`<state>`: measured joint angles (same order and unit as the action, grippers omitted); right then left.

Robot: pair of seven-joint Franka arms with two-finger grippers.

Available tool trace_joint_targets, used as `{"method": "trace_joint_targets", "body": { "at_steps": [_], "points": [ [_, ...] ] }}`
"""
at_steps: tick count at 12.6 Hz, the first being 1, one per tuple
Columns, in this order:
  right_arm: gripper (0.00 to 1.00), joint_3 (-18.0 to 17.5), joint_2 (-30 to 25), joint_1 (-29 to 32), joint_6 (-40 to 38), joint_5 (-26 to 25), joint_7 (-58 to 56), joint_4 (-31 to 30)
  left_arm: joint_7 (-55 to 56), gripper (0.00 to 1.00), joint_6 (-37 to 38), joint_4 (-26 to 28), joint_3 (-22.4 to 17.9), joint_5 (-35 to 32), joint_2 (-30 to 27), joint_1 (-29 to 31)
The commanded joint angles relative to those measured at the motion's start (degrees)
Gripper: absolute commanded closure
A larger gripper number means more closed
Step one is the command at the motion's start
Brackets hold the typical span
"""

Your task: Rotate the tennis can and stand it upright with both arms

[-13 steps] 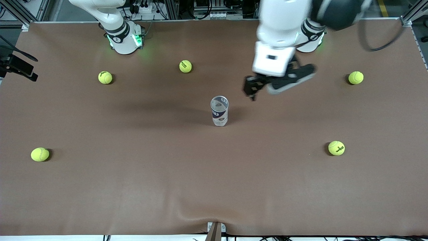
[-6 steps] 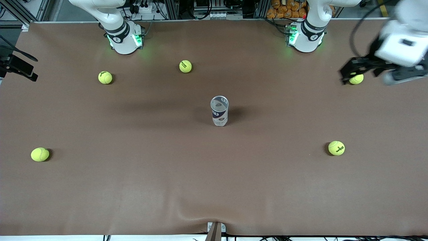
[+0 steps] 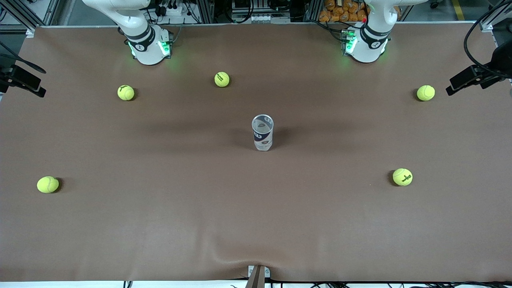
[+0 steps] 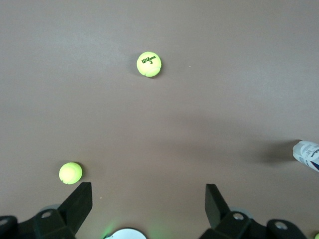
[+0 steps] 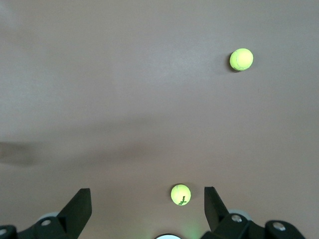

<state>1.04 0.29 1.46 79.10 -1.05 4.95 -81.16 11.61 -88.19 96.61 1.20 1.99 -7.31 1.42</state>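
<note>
The tennis can (image 3: pixel 262 133) stands upright in the middle of the brown table, silvery open rim up, with nothing touching it. One end of the tennis can (image 4: pixel 308 154) shows at the edge of the left wrist view. My left gripper (image 3: pixel 451 86) (image 4: pixel 148 188) hangs high over the left arm's end of the table, open and empty. My right gripper (image 3: pixel 43 83) (image 5: pixel 147 191) waits high over the right arm's end, also open and empty. Both are well apart from the can.
Several yellow-green tennis balls lie scattered around: one (image 3: pixel 222 79) and one (image 3: pixel 126 92) near the right arm's base (image 3: pixel 149 46), one (image 3: pixel 425 93) near the left arm's end, one (image 3: pixel 402 177) and one (image 3: pixel 48 184) nearer the front camera.
My left arm has swung up and away from beside the can to the left arm's end of the table. The can and the right arm have not moved.
</note>
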Motion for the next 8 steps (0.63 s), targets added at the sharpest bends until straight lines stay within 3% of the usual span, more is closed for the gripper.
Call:
{"method": "trace_joint_targets", "body": {
  "at_steps": [1,4,8],
  "points": [
    [0.0,-0.07,0.41,-0.4,-0.35,-0.27,0.23,1.09,-0.97,0.0,-3.13,6.4,0.82,0.56,-5.26,-0.11],
    [0.0,-0.07,0.33,-0.41,-0.35,-0.27,0.23,1.09,-0.8,0.0,-2.42,5.52,3.53,-0.23,-4.56,-0.46],
    [0.0,-0.07,0.41,-0.41,-0.35,-0.27,0.23,1.09,-1.15,0.0,-1.46,2.1,3.63,-0.68,-3.15,-0.19]
  ]
}}
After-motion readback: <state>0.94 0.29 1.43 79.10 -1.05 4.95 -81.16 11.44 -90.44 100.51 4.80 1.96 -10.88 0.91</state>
